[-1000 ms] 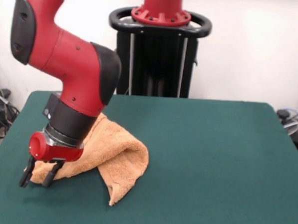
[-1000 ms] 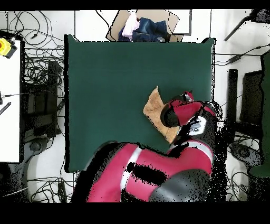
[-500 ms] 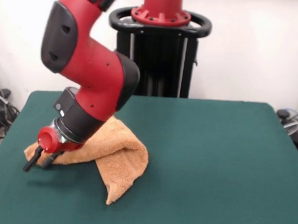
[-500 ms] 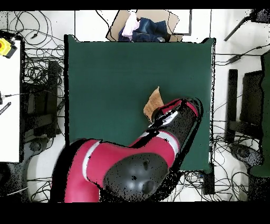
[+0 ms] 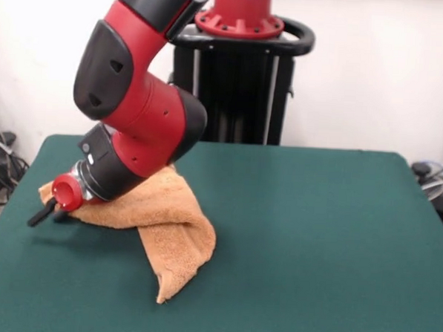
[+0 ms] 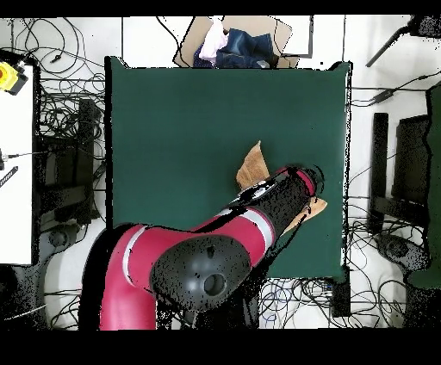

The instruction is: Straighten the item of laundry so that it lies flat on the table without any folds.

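The light orange-tan towel [image 5: 170, 223] lies bunched and folded on the left half of the dark green table [image 5: 321, 246]. One end trails toward the table's near edge. My gripper [image 5: 46, 215] is low at the towel's left corner, near the table's left edge, with its fingers open. In the overhead view my arm covers most of the towel [image 6: 251, 167]; only two tips of it show, and the gripper is hidden under the arm. The towel's stripes and tag do not show.
The black pedestal [image 5: 237, 77] stands behind the table's far edge. In the overhead view a cardboard box of clothes [image 6: 237, 43] sits beyond one table edge, and cables and stands lie on the floor round the table [image 6: 172, 129].
My gripper has moved toward the table's far left and tilted, drawing the towel's left corner along with it. The towel has stretched out to the left, and the arm's elbow has swung over it.
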`<state>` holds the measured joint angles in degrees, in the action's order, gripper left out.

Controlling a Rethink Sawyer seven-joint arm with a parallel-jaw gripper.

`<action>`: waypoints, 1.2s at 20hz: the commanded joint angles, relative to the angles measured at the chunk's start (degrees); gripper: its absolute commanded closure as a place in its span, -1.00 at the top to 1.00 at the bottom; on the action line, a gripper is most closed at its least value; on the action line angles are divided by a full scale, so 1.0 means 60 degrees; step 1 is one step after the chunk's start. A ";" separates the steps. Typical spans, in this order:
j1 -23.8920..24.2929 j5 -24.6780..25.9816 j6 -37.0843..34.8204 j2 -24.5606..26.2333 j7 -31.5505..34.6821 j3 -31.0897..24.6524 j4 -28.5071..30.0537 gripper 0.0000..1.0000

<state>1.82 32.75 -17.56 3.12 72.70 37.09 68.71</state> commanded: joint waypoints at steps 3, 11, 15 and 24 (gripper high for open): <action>-0.0096 -0.0562 -0.0837 0.0834 0.2297 -0.0254 -0.0120 1.00; -0.0154 -0.0704 -0.1166 0.1097 0.2163 -0.0100 -0.0476 1.00; 0.0093 -0.0766 -0.0782 0.0649 0.1840 -0.0592 -0.0141 1.00; 0.3014 -0.0802 -0.1457 -0.3258 -0.1814 -0.5135 0.3202 1.00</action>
<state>8.45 32.58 -18.91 -1.95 72.69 32.14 72.72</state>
